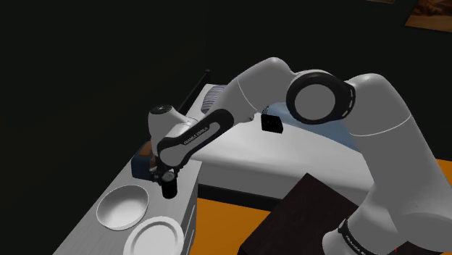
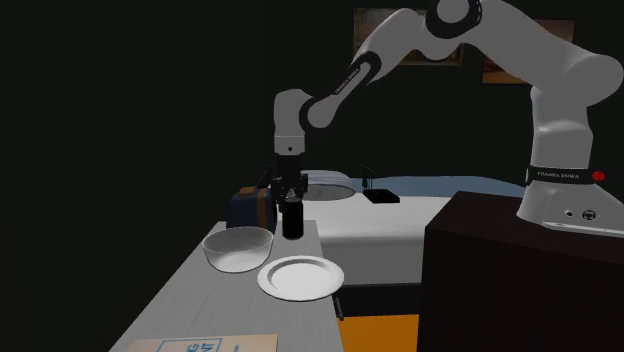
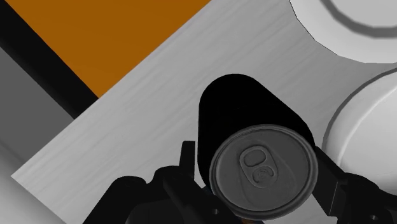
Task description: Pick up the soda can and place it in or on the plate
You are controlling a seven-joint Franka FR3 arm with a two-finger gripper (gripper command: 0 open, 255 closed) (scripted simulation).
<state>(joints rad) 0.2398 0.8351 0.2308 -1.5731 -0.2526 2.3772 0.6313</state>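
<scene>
Pincer (image 2: pixel 292 210) closed on black soda can with grey top (image 3: pixel 264 172), gripping sides from above, likely so can hangs straight. Can over grey worktop (image 2: pixel 200 300), just beside white round bowl (image 2: pixel 238 250), near flat white plate (image 2: pixel 300 277). Plate likely next stop.

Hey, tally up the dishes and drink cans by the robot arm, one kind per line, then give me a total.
soda can: 1
bowl: 1
plate: 1
total: 3
</scene>
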